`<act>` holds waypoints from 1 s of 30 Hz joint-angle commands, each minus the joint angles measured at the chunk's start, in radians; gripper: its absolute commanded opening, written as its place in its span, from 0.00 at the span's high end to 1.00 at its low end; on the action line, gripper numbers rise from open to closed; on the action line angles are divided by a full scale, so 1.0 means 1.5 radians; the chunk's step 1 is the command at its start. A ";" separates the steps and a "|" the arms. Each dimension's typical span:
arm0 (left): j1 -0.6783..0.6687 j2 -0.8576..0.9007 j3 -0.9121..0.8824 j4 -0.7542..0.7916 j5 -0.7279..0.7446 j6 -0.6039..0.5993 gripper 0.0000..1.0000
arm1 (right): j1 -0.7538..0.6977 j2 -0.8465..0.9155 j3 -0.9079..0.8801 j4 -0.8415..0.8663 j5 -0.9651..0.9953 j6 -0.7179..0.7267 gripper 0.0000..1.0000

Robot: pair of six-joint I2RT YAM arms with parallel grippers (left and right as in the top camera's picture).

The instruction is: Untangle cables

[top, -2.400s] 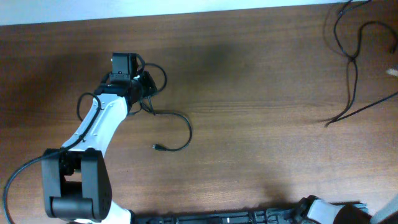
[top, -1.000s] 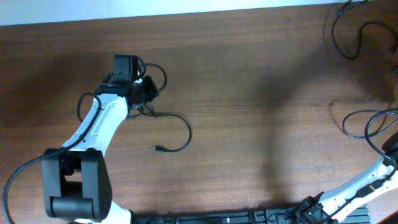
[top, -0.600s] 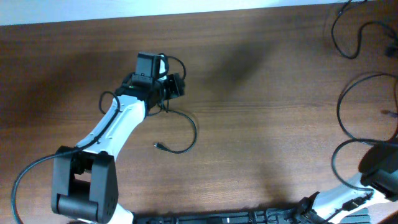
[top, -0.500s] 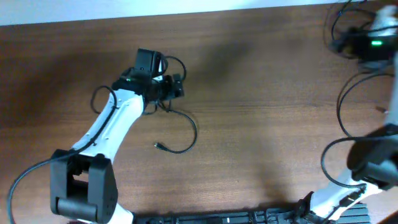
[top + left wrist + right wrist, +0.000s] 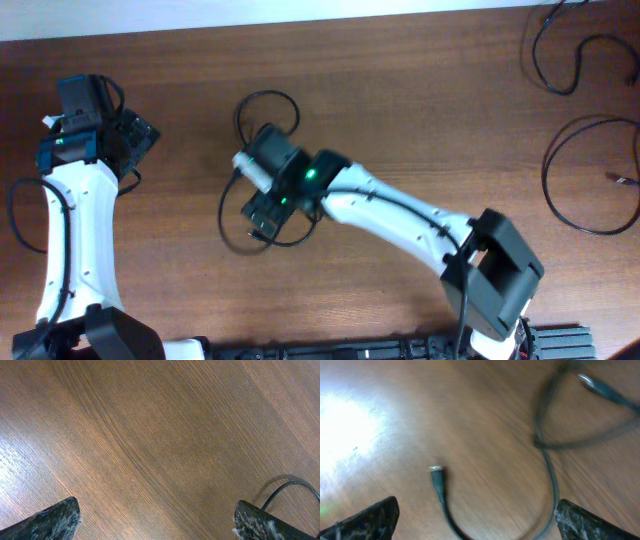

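Observation:
One of the cables (image 5: 262, 99) lies in loose black loops on the wood left of centre. My right gripper (image 5: 262, 210) hovers over its lower loop, open. In the right wrist view the cable (image 5: 551, 485) curves down between my spread fingertips (image 5: 477, 522), its small plug end (image 5: 436, 477) lying just ahead, and another plug (image 5: 592, 382) shows blurred at top right. My left gripper (image 5: 135, 135) stands open at the far left, apart from the loops; in its wrist view bare wood lies between the fingertips (image 5: 157, 522). Further cables (image 5: 585, 180) lie at the right edge.
Another thin cord (image 5: 558, 60) lies coiled at the table's (image 5: 420, 100) far right corner. A black cord arc (image 5: 290, 485) shows by my left gripper's right finger. A black rail (image 5: 350, 350) runs along the front edge.
My left arm let go of the cable and swung to the far left. The right arm swept from the far right corner to the cable left of centre. The cable now lies in wider loops.

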 commanded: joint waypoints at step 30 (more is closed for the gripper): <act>0.002 -0.002 0.004 -0.001 0.005 -0.009 0.01 | -0.636 0.174 0.277 -0.078 0.045 -0.217 0.96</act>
